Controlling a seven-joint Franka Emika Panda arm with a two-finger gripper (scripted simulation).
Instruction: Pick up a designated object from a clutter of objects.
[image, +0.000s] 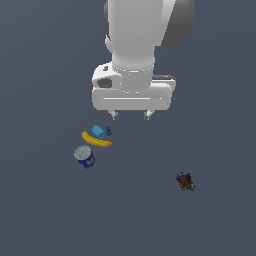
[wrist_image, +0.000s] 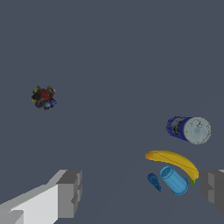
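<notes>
The tool (image: 131, 115) hung high with its fingers spread apart and empty, while the small dark lumpy toy (image: 185, 181) lay alone toward the exterior view's right, well apart from the banana (image: 96, 139).

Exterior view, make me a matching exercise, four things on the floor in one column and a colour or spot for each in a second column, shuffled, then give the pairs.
Things:
1. banana
2. can
3. small blocky item
4. dark lumpy object

Descriptions:
A. light blue, right beside the banana
B. alone, far toward the exterior view's right
C. yellow and curved
D. blue body with a grey top

Pairs: 1-C, 2-D, 3-A, 4-B
</notes>
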